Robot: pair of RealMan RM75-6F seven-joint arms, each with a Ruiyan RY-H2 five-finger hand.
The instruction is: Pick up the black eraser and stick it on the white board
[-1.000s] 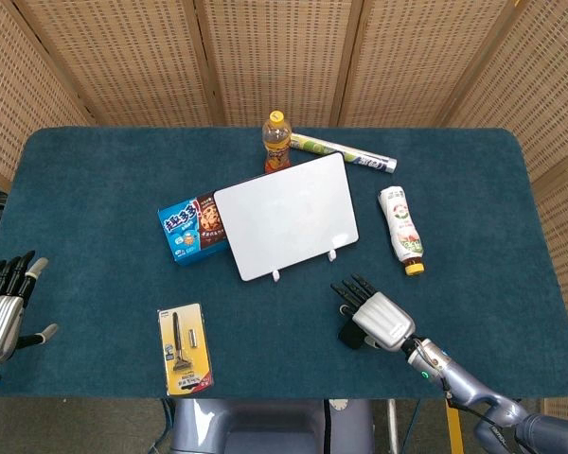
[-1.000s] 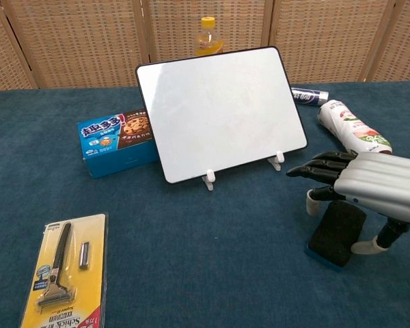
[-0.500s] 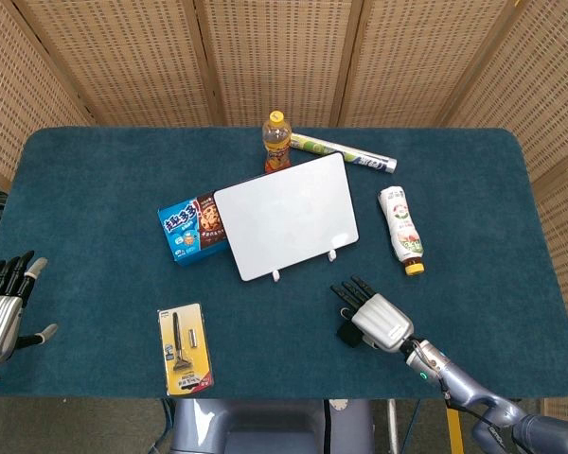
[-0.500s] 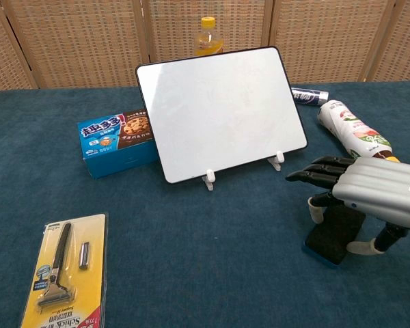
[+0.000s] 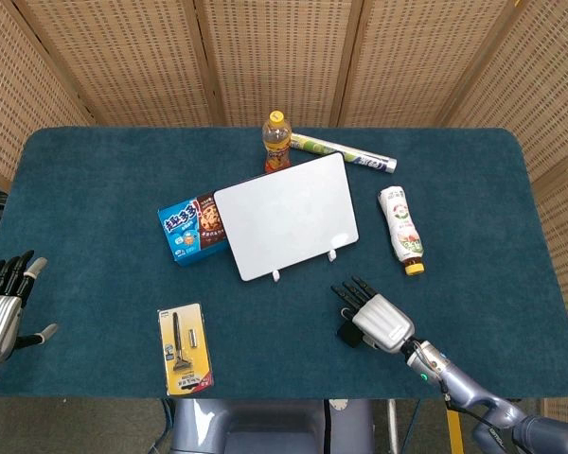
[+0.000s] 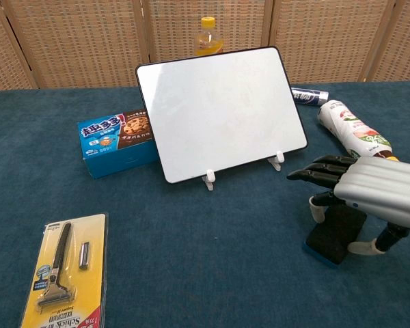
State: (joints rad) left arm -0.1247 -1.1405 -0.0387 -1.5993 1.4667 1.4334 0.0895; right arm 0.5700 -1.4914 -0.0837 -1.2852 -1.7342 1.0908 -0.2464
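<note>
Blue carpeted table [image 5: 95, 170] is filling both views, wicker screens [image 5: 265, 57] standing behind it. My right hand [image 6: 383, 195] is arching over the black eraser [image 6: 335, 234], thumb and a finger touching its sides, eraser lying flat on the table. White board [image 6: 219, 109] is standing ahead-left of it. Head view alone is showing my left hand [image 5: 2, 307], fingers spread, holding nothing.

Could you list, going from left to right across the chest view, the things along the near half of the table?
Razor in its yellow pack → black eraser, under the right hand.
</note>
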